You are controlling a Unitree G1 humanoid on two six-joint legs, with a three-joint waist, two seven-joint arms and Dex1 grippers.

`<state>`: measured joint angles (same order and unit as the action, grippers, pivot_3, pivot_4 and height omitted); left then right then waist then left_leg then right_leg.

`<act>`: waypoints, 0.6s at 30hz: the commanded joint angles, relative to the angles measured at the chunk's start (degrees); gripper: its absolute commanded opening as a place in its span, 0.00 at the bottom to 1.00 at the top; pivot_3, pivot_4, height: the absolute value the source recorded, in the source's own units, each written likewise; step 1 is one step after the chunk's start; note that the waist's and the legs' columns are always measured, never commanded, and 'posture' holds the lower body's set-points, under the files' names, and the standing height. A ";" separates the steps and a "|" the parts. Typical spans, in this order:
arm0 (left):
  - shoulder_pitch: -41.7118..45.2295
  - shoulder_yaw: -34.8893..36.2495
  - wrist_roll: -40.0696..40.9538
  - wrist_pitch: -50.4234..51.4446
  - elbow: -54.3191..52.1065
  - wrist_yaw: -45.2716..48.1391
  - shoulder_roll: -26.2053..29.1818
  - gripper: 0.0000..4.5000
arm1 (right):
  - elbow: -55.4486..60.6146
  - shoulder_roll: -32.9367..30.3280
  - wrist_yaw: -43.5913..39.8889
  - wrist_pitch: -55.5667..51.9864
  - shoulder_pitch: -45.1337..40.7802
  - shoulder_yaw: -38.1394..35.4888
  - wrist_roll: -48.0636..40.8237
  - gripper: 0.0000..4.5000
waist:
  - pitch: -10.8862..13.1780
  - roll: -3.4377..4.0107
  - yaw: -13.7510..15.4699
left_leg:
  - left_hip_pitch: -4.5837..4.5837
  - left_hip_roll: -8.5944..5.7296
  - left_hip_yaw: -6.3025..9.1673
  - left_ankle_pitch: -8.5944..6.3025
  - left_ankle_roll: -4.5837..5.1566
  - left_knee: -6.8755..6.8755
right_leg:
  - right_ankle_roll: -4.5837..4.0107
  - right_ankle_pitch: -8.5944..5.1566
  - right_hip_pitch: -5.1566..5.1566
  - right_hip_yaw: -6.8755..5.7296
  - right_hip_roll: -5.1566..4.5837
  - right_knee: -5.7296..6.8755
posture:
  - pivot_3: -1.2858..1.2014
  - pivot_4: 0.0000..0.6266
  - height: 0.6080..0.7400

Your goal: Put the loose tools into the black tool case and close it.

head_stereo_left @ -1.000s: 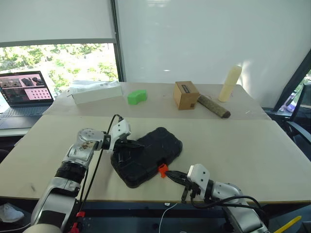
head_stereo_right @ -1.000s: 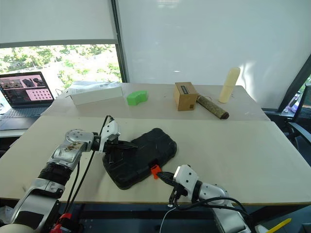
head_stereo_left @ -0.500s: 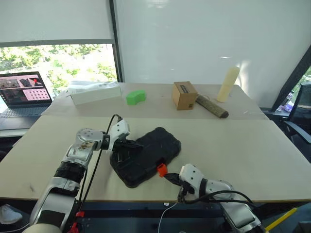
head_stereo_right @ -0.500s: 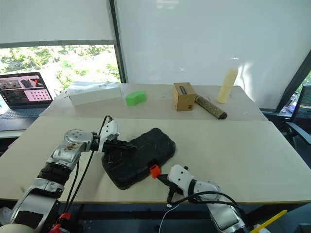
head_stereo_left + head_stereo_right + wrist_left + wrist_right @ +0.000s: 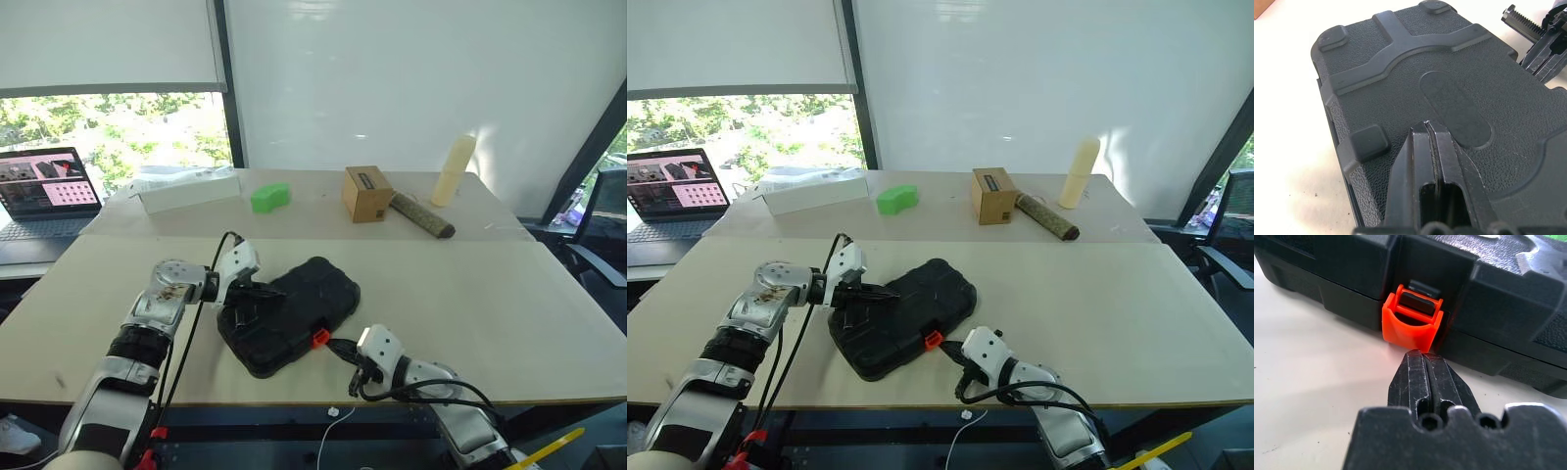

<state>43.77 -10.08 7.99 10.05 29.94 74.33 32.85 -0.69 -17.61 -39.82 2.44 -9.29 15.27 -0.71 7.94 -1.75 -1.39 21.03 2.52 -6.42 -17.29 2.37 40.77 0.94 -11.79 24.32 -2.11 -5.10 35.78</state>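
On the near part of the table (image 5: 509,294), right in front of me, the black tool case (image 5: 294,313) lies flat with its lid down, turned a little askew to the table edge. My left claw (image 5: 263,291) has its two fingers pressed together and holds nothing; in the left wrist view the closed tips rest on the ribbed lid of the case. I think I hold it there to press the lid down, so that the two halves stay together while the other arm works on the latch.

My right claw (image 5: 1421,358) is also closed tight and empty. It points at the orange latch (image 5: 1411,322) on the near side of the case, with the tips just below the tab, touching it or almost touching; I cannot tell which. The closed fingers make one stiff point, which I judge is good for pushing the tab up until it snaps. The latch looks to me not yet fully snapped, because its top stands a little away from the case wall, but I am not certain.

No loose tool lies on the table near the case, so I suppose they are inside; the lid hides them and I cannot check if each one sits in its slot. At the far side stand a cardboard box (image 5: 365,193), a green block (image 5: 268,198), a pale cylinder (image 5: 450,169) and a long white box (image 5: 186,189), all well apart from the case. A laptop (image 5: 39,189) is cut off by the picture edge
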 commanded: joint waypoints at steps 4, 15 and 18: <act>-2.05 -3.27 -3.62 1.21 2.90 0.33 0.46 0.00 | 1.05 2.66 -2.45 3.27 -1.21 0.22 -4.26 0.01 | 0.00 0.00 -0.06 | 0.01 0.05 0.00 0.00 0.00 -0.05 | -0.10 -0.04 0.05 0.00 0.06 0.04 | 0.52 0.24 1.00; -1.86 -3.28 -3.60 0.68 3.72 0.42 0.69 0.00 | 1.87 5.45 -2.27 6.22 -1.92 -1.81 -6.20 0.01 | 0.04 0.05 -0.17 | 0.09 0.11 0.00 0.00 -0.01 -0.08 | -0.19 -0.08 0.17 0.00 0.13 0.07 | 0.52 0.24 1.00; -2.22 -3.29 -3.47 0.59 3.64 0.53 0.82 0.00 | 1.83 5.92 -1.84 7.21 -2.01 -2.03 -6.05 0.01 | 0.04 0.05 -0.15 | 0.10 0.11 0.00 0.00 -0.01 -0.09 | -0.19 -0.08 0.18 0.00 0.13 0.07 | 0.52 0.24 1.00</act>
<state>44.53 -9.99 7.99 9.84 31.13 74.19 33.62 -2.05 -13.58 -43.21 6.02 -9.01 14.74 -4.28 7.98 -1.70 -1.55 21.13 2.63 -6.42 -17.29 2.36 40.68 0.74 -11.87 24.50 -2.11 -4.98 35.85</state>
